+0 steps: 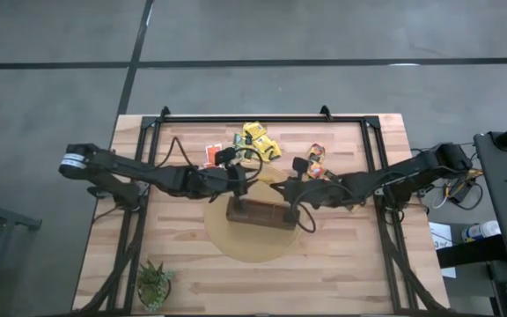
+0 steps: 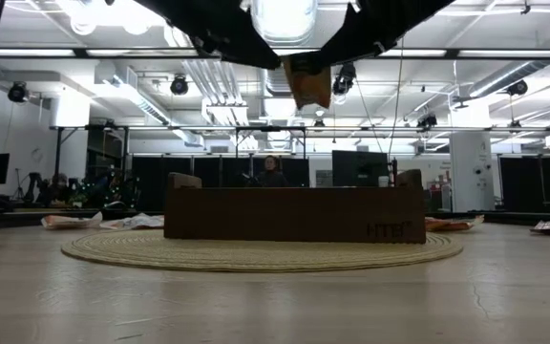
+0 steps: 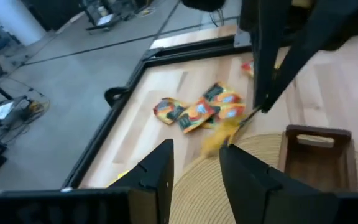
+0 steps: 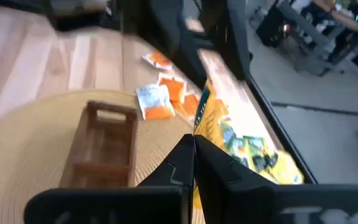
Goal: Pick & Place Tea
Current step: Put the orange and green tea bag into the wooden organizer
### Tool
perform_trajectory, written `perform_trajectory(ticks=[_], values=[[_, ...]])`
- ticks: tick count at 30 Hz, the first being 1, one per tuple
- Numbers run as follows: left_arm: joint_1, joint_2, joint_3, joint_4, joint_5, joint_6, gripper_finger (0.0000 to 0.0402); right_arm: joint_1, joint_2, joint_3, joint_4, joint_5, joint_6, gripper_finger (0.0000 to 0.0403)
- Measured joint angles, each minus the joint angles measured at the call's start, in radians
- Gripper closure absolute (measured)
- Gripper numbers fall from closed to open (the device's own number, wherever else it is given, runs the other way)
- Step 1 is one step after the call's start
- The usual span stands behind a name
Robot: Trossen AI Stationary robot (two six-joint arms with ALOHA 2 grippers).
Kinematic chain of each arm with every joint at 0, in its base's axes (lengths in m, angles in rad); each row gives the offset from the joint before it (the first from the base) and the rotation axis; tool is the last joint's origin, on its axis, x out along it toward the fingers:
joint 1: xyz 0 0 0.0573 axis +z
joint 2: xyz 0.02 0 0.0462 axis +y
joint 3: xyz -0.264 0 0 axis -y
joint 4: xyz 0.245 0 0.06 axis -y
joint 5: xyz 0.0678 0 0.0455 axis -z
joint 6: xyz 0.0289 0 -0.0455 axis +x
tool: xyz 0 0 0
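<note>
Round woven mat (image 2: 256,250) lies closest in the low view, with the long brown box (image 2: 294,215) standing on it, its compartments open upward. Above the box, the right gripper (image 4: 193,144) has its fingers pressed together on one yellow sachet (image 4: 205,118), which hangs edge-down in the air. The left gripper (image 3: 194,162) hovers just beside it, fingers apart and holding nothing. Farther back, loose tea lies on the bare table: yellow sachets (image 1: 260,141), orange sachets (image 1: 214,154) and a darker pile (image 1: 317,158).

This looks like the carrying step, with placing due next. That move calls for lining the hanging sachet over a compartment, lowering it in, then parting the fingers, with the left arm kept out of the way.
</note>
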Motion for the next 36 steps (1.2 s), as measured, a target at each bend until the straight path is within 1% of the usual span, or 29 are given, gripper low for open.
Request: perform_trajectory(ticks=[3, 4, 9, 12, 20, 24, 26, 29, 36], values=[[-0.002, -0.053, -0.005, -0.041, -0.002, -0.051, 0.0278, 0.000, -0.023, 0.000, -0.045, -0.004, 0.056, 0.0395], [-0.004, -0.071, -0.006, -0.054, -0.002, -0.071, 0.0278, 0.000, -0.031, 0.000, -0.065, -0.020, 0.075, 0.0395], [-0.024, -0.163, -0.067, -0.063, 0.000, -0.100, 0.0278, -0.002, -0.048, -0.002, -0.155, -0.163, 0.160, 0.0395], [-0.033, -0.221, -0.115, -0.011, 0.004, -0.099, 0.0278, -0.002, -0.049, -0.010, -0.168, -0.212, 0.222, 0.0395], [-0.042, -0.381, -0.275, 0.207, 0.020, -0.073, 0.0278, -0.002, -0.049, -0.094, -0.148, -0.237, 0.357, 0.0395], [-0.042, -0.440, -0.343, 0.296, 0.048, -0.065, 0.0278, 0.014, -0.050, -0.156, -0.091, -0.261, 0.438, 0.0395], [-0.042, -0.463, -0.363, 0.335, 0.057, -0.064, 0.0278, 0.019, -0.049, -0.171, -0.045, -0.270, 0.442, 0.0395], [-0.042, -0.486, -0.383, 0.354, 0.062, -0.065, 0.0278, 0.018, -0.051, -0.170, -0.027, -0.272, 0.445, 0.0395], [-0.042, -0.496, -0.390, 0.355, 0.074, -0.054, 0.0278, 0.018, -0.048, -0.193, -0.050, -0.301, 0.451, 0.0395]])
